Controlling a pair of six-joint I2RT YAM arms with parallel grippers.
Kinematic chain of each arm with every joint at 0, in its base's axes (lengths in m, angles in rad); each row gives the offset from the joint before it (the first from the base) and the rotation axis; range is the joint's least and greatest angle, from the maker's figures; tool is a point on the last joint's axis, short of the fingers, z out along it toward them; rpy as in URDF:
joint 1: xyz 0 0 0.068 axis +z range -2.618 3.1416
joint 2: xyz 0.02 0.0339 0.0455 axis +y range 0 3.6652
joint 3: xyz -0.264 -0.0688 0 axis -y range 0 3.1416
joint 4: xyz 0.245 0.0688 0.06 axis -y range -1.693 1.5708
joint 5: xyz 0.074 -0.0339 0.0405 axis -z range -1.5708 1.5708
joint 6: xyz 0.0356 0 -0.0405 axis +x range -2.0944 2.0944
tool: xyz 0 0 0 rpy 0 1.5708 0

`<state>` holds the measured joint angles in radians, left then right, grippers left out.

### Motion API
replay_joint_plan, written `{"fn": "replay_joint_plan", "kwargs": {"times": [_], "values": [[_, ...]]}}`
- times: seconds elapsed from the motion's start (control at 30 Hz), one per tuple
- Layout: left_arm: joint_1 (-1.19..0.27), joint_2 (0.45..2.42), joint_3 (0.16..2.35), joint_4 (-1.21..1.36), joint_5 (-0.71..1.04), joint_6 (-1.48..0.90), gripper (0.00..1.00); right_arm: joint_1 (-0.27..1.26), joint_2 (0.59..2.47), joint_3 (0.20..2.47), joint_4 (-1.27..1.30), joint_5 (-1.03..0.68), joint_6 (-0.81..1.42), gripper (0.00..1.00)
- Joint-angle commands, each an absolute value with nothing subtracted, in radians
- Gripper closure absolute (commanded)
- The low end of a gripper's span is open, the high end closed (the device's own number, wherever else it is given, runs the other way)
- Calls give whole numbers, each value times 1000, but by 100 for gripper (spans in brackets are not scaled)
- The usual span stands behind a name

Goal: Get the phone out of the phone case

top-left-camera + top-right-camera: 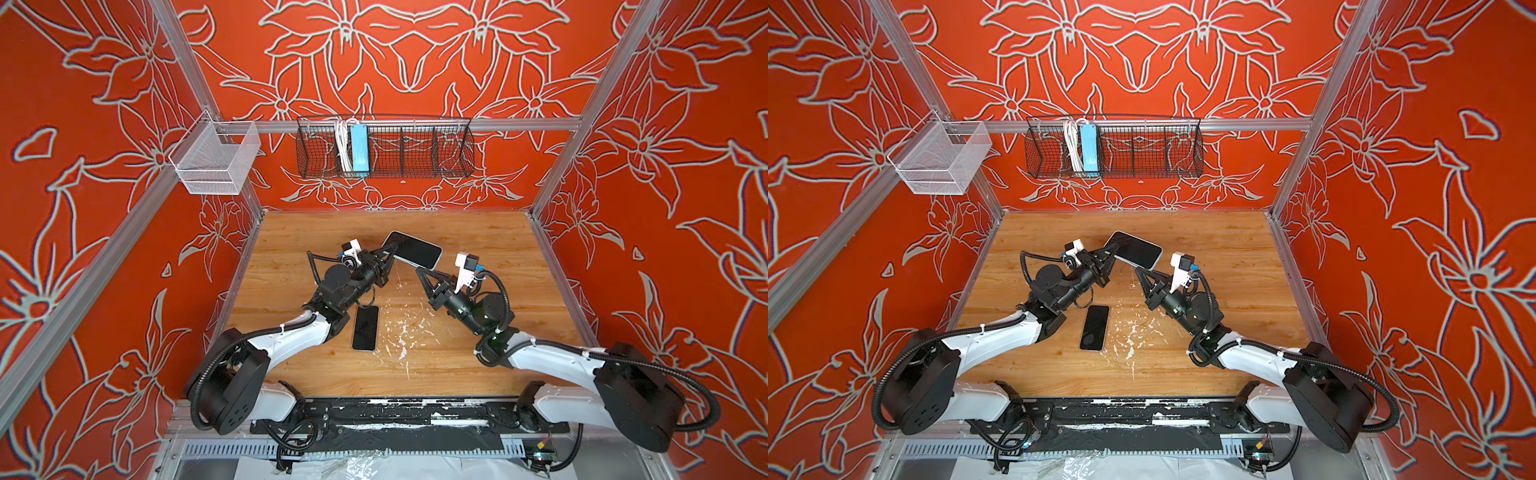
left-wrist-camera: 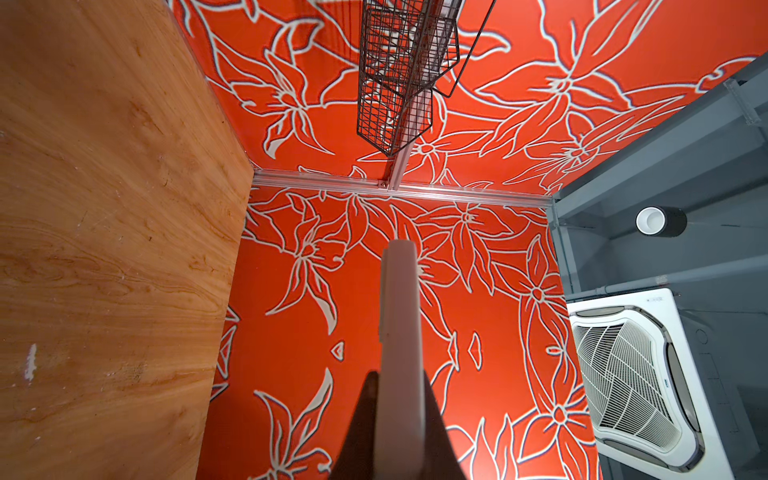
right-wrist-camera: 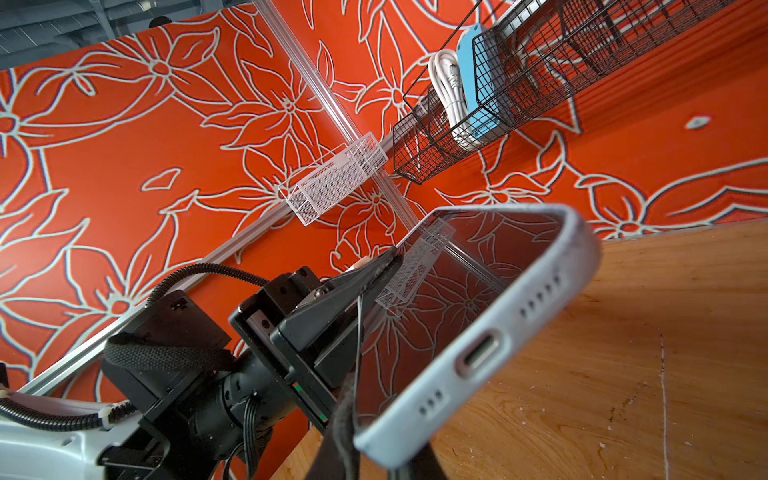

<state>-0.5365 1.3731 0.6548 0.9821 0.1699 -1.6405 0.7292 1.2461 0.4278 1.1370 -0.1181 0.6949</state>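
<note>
Left gripper [image 1: 389,250]: fingers closed tight on one end of the phone case [image 3: 511,324], which it holds lifted and tilted above the wooden table [image 1: 478,345], probably so that the other arm can reach its edges
Phone [image 1: 415,249]: it seems to sit inside the pale case, dark screen up, not yet out
Right gripper [image 1: 419,272]: fingers together, tips at the case corner near the charging port [image 3: 478,353]; whether they pinch the rim I cannot tell
Step, as I judge: peeling the rim off a phone corner
Second phone [image 1: 365,328]: lies flat on the table beside the left arm, untouched
</note>
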Motion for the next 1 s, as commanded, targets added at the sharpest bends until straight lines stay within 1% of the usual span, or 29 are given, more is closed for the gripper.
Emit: {"fn": "replay_joint_plan", "kwargs": {"times": [0.0,0.1,0.4,0.6,0.97], "values": [[-536,1340,757,1345,189,-1759,100,684,1275,362,1020,-108,739,90],[-535,1343,761,1362,192,-1758,100,669,1276,359,1059,-160,761,90],[-535,1350,779,1389,195,-1755,100,664,1268,392,1017,-220,735,89],[-536,1372,788,1422,198,-1774,100,654,1301,395,1081,-267,761,88],[-536,1350,787,1422,204,-1742,100,644,1289,402,1027,-273,760,88]]}}
